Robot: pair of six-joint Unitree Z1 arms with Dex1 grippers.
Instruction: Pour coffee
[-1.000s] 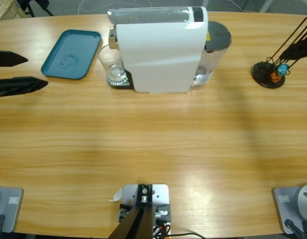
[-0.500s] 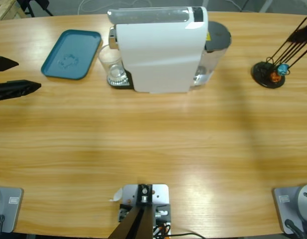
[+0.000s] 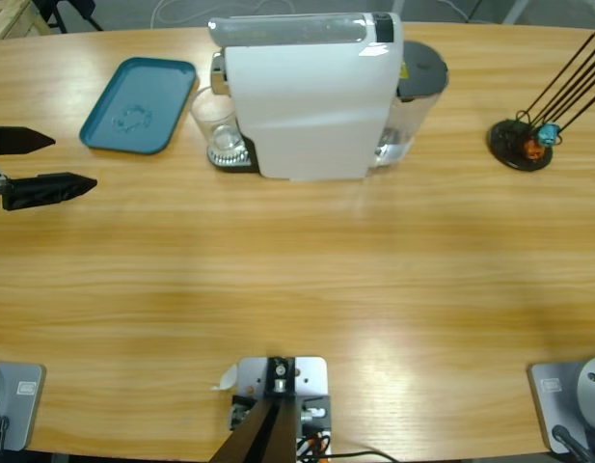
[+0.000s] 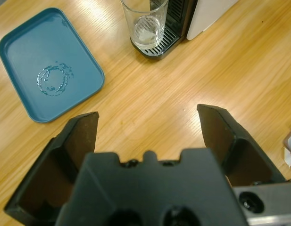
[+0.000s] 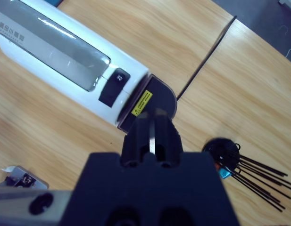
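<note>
- Glass (image 3: 216, 128): clear tumbler, upright on the coffee machine's black drip grate (image 4: 157, 43), upper left of centre in the high view. No amber coffee can be made out in it; only a pale glint shows at its base in the left wrist view (image 4: 146, 29).
- Coffee machine (image 3: 311, 92): white, boxy, upper middle of the high view, with a dark-lidded clear water tank (image 3: 416, 82) at its right end.
- Tray (image 3: 140, 104): teal, shallow, left of the glass, holding only a ring of clear droplets (image 4: 53, 80).
- Table (image 3: 297, 280): long, light wood; dark floor beyond its top edge.
- Stand (image 3: 521, 144): black round base with thin black rods, far right.
- Left gripper (image 3: 56, 160): left edge, jaws spread wide, holding nothing.
- Right gripper (image 5: 151, 126): above the machine, jaws pressed together, holding nothing.
</note>
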